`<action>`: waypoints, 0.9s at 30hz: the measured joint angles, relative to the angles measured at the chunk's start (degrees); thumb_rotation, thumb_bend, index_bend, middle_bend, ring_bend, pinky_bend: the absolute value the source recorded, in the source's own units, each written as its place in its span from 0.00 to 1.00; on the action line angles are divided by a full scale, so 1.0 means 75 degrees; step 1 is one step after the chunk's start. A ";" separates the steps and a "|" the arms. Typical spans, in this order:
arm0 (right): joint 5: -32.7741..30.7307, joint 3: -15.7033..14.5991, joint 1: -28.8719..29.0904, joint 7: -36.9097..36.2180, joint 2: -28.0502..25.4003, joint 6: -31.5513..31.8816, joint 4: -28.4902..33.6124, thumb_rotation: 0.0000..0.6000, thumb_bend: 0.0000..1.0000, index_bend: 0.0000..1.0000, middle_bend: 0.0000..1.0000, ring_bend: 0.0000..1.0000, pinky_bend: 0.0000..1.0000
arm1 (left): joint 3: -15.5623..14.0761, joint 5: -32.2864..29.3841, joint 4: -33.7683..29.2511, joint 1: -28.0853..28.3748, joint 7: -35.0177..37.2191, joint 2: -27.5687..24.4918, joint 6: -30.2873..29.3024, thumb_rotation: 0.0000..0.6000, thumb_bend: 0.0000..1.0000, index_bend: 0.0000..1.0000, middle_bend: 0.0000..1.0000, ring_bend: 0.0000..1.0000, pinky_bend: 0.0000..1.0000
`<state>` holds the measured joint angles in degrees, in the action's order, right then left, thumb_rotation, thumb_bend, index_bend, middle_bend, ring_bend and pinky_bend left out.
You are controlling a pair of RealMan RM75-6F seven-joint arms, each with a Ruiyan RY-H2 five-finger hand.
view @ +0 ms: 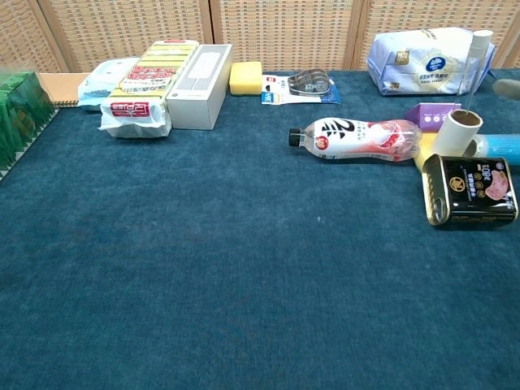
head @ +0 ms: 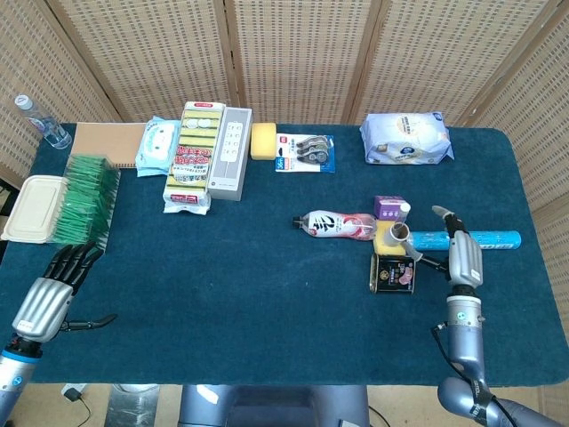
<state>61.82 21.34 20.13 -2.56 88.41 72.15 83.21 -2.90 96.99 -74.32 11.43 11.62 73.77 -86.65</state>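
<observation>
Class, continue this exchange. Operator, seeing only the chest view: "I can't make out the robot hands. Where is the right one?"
Observer: The right robot hand is just right of the can, its fingers reaching across the blue tube.
Operator: Does it hold anything?
Observer: No, its fingers are apart and hold nothing.
Operator: And the left one?
Observer: The left robot hand is open at the table's front left, near the green packets.
</observation>
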 measured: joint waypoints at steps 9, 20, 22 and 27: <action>-0.0043 -0.0032 0.0242 0.0241 0.0166 -0.0167 -0.0105 0.68 0.17 0.17 0.23 0.23 0.28 | -0.0046 0.0008 -0.0013 0.0023 -0.0015 -0.0013 0.0090 0.50 0.00 0.00 0.00 0.00 0.03; 0.0106 -0.0040 0.0655 0.0707 0.0507 -0.0111 -0.0322 0.70 0.18 0.18 0.25 0.24 0.30 | -0.0035 -0.0056 0.0119 0.0014 0.0126 0.0035 0.0099 0.51 0.00 0.00 0.00 0.00 0.03; 0.0166 -0.0067 0.0693 0.0761 0.0536 -0.0101 -0.0388 0.72 0.19 0.19 0.26 0.24 0.30 | -0.0019 -0.0100 0.0135 0.0010 0.0112 0.0039 0.0115 0.50 0.00 0.00 0.00 0.00 0.03; 0.0335 -0.0117 0.0826 0.0922 0.0740 0.0037 -0.0649 0.89 0.22 0.24 0.31 0.28 0.34 | 0.0064 -0.0222 0.0181 -0.0009 0.0164 0.0046 0.0095 0.51 0.00 0.00 0.00 0.00 0.03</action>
<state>64.33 20.46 26.33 4.36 93.96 72.43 78.34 -2.42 95.32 -72.97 11.36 12.86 74.12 -85.93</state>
